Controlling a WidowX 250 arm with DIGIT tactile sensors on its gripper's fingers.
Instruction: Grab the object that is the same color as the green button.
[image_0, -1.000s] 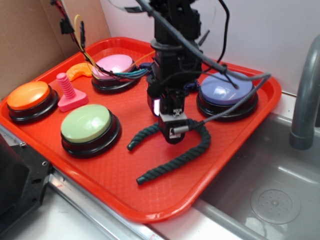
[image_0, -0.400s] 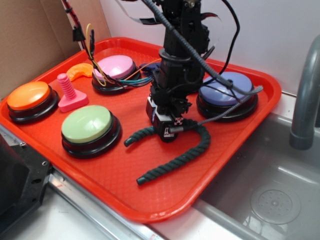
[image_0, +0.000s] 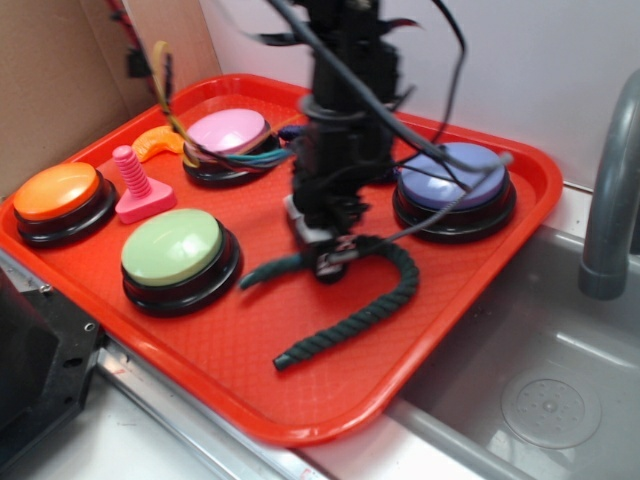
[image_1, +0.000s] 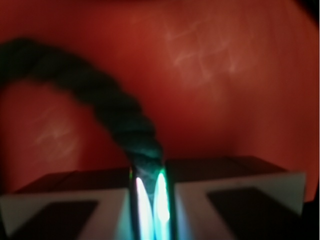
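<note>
Exterior view, reading across the red tray (image_0: 480, 330) from its left side: I see an orange button (image_0: 58, 195), a pink peg (image_0: 135, 187), the green button (image_0: 175, 250), a pink button (image_0: 230, 135), then my gripper (image_0: 328, 262) and a purple button (image_0: 452, 182) near the tray's right rim. The dark green rope (image_0: 385, 300), thick and twisted, lies bent in a U at tray centre, just right of the green button. On the wrist view the jaws are nearly closed, pinching the rope (image_1: 120, 115) along its back arm. Bare tray floor lies between rope and front rim.
</note>
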